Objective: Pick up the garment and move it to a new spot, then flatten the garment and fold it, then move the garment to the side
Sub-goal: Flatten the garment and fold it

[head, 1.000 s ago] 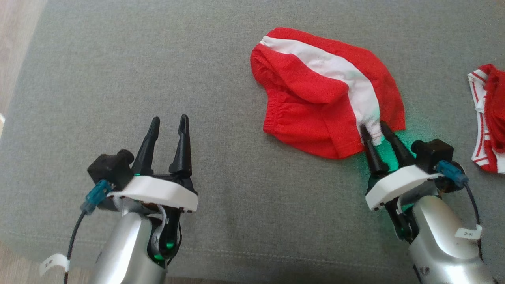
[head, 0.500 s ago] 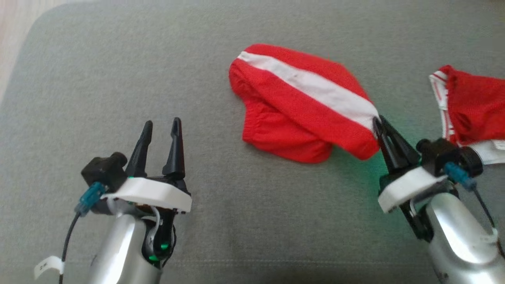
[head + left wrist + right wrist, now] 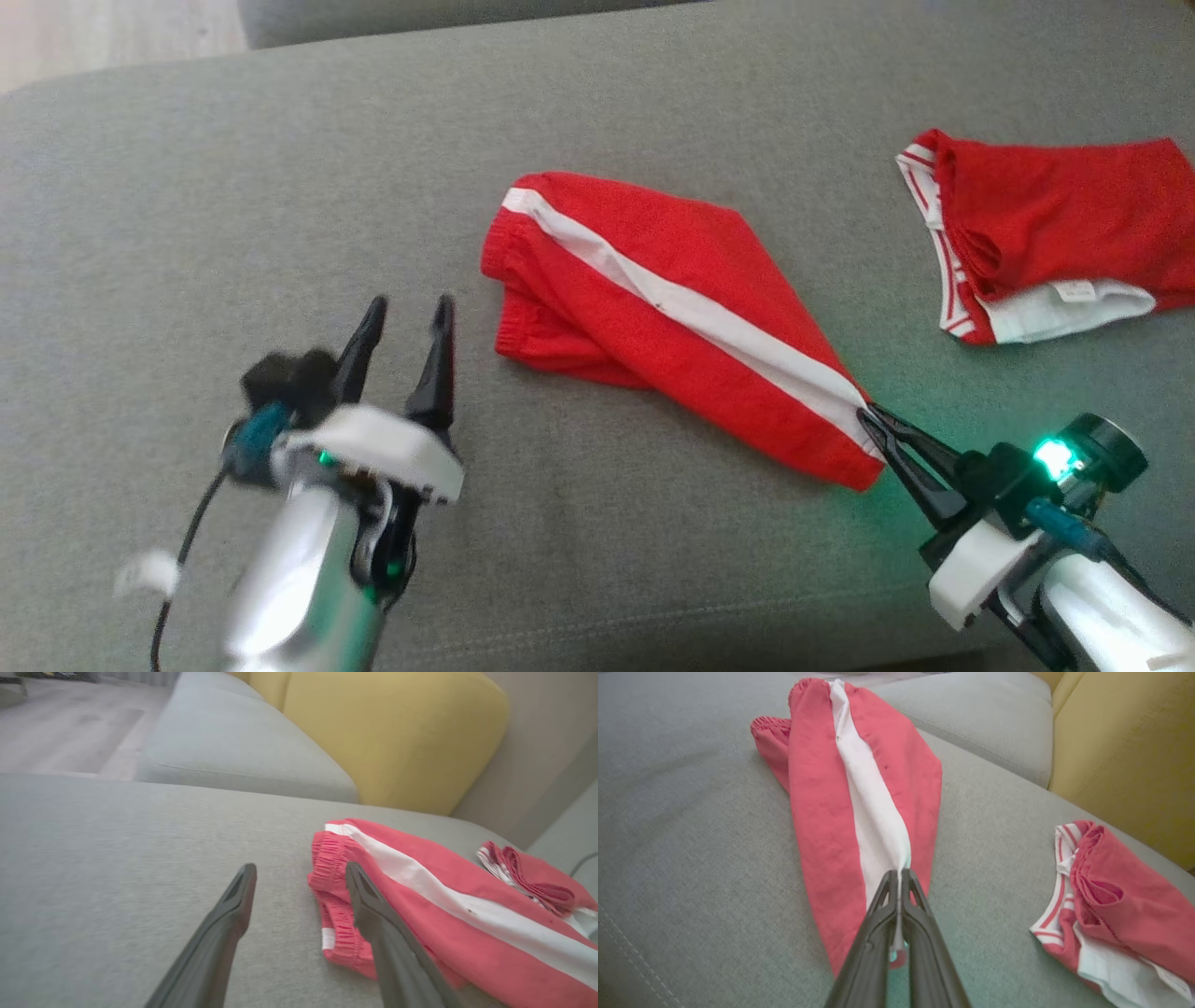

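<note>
The garment (image 3: 672, 322) is a pair of red shorts with a white side stripe, stretched long across the grey cushion (image 3: 187, 187). My right gripper (image 3: 870, 418) is shut on its near corner, pinching the white stripe, as the right wrist view shows at the fingertips (image 3: 899, 877) with the garment (image 3: 859, 798) running away from them. My left gripper (image 3: 404, 315) stands open just left of the garment, holding nothing. In the left wrist view its fingers (image 3: 299, 877) frame bare cushion, the right one against the elastic waistband (image 3: 331, 896).
A second red garment with white trim (image 3: 1046, 238) lies crumpled at the right, also in the right wrist view (image 3: 1115, 905). A yellow back cushion (image 3: 392, 732) rises behind the seat. Wooden floor (image 3: 112, 37) shows past the far left corner.
My right gripper has shut on the garment's corner and drawn it out toward the lower right, so it now lies long and narrow. The head camera has shifted. The left gripper stays open.
</note>
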